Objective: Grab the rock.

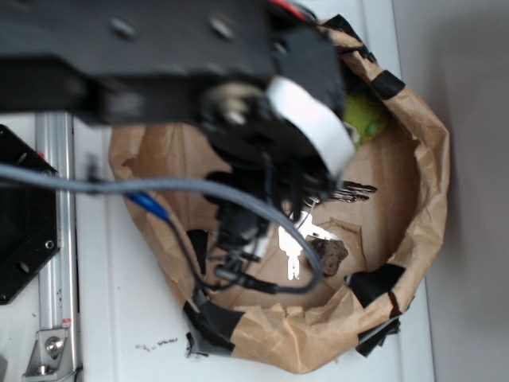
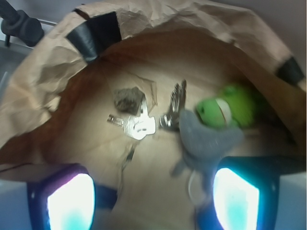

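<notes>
Approach phase, no contact yet. The black gripper (image 2: 153, 199) with glowing cyan-white finger pads (image 2: 71, 201) hangs spread open and empty over the crumpled brown paper bowl with black tape patches on its rim (image 1: 425, 171). Target is the small dark brown-grey rough rock (image 2: 128, 100): in the wrist view it lies on the paper floor, far and a bit left of the centre line between the pads; in the exterior view (image 1: 328, 255) it lies in the near right part of the bowl, just beside the arm's cables. Clutter is tight. A flat silver key with a pale head (image 2: 135, 125) lies just below the rock in the wrist view, apparently touching or nearly so; a bunch of darker metal keys (image 2: 173, 108) is to its right; a grey plush mouse (image 2: 206, 140) lies near the right pad, with a green plush frog (image 2: 225, 108) behind it. Judgement: the next move calls for shifting forward and slightly left to centre the rock between the fingers, then descending with the jaws wide. Risk is pinching the silver key along with the rock, or the right finger snagging the mouse.
</notes>
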